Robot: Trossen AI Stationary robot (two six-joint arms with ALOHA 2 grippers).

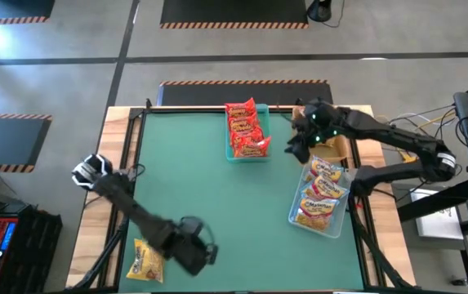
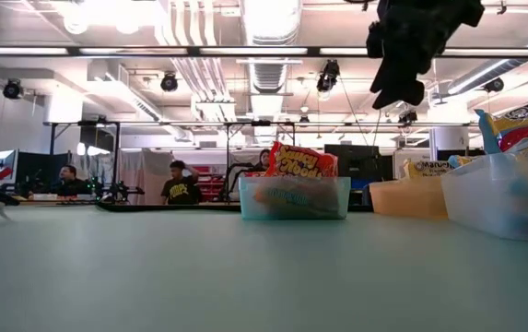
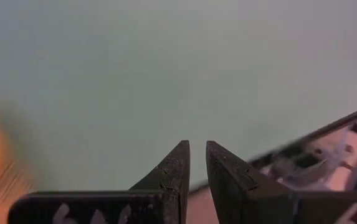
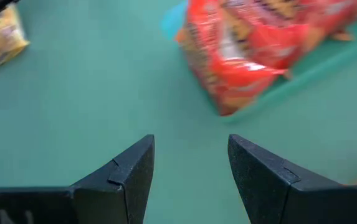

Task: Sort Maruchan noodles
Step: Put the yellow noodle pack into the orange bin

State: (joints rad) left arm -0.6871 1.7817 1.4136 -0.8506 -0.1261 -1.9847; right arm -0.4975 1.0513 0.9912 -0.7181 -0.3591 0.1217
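Several red packets [image 1: 247,129] stand in a teal tray [image 1: 235,155] at the far middle of the table, also seen as red packets [image 4: 259,43] in the right wrist view. Several yellow-white packets [image 1: 322,194] lie in a clear tray [image 1: 297,217] on the right. One yellow-orange packet [image 1: 146,261] lies flat near the near edge. My left gripper [image 1: 205,253] hovers just right of that packet, shut and empty [image 3: 197,155]. My right gripper [image 1: 299,149] hangs open and empty [image 4: 190,146] above the table, between the teal tray and a tan tray [image 1: 344,147].
The tan tray [image 2: 406,198] sits at the far right, partly under my right arm, with a packet showing in it. The clear tray [image 2: 503,194] stands nearest the right edge. Green mat [image 1: 201,188] lies bare between the arms. People sit in the room beyond the table.
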